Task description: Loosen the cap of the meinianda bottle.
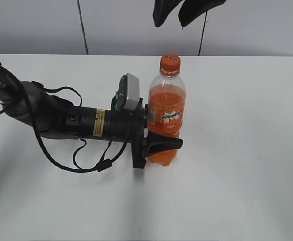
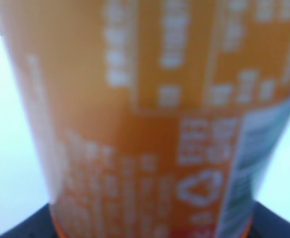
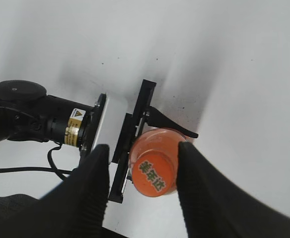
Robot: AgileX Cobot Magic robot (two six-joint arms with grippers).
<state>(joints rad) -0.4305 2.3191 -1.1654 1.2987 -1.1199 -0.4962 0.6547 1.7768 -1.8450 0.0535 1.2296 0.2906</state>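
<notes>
The meinianda bottle (image 1: 167,113) stands upright on the white table, full of orange drink. Its orange cap (image 1: 170,64) sits on top. My left gripper (image 1: 161,142) reaches in from the left, lying low, and is shut on the bottle's lower body. In the left wrist view the blurred label of the bottle (image 2: 145,114) fills the frame. My right gripper (image 1: 180,15) hangs open well above the cap, not touching it. Looking down in the right wrist view, the cap (image 3: 154,177) shows between the two black fingers (image 3: 93,188), nearer the right one.
The white table (image 1: 247,165) spreads around the bottle. The left arm's black body and cables (image 1: 76,123) lie across the table's left half. A grey wall panel (image 1: 126,25) runs behind the table's far edge.
</notes>
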